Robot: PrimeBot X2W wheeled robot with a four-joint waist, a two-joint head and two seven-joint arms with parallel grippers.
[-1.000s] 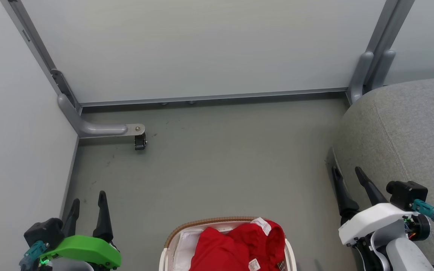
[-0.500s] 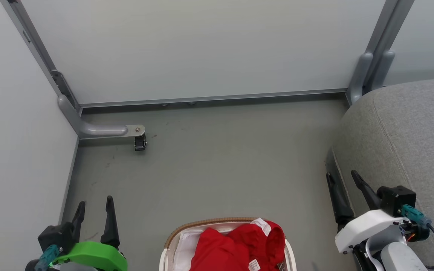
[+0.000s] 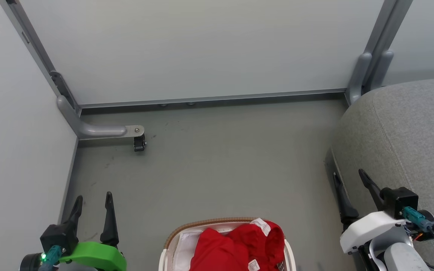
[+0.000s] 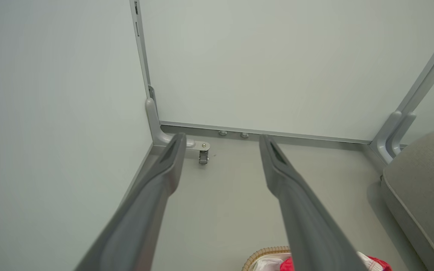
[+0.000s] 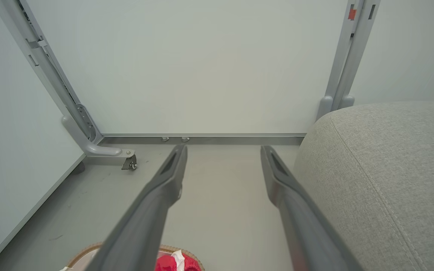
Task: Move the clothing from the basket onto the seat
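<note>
The left end effector [image 3: 93, 195] has drawn back, edging slightly toward the basket [image 3: 202, 221]. The right end effector [image 3: 348, 172], across the basket, has drawn back too.

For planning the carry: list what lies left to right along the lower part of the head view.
left gripper → basket, with the clothing in it → right gripper, in front of the seat's left edge → seat
</note>
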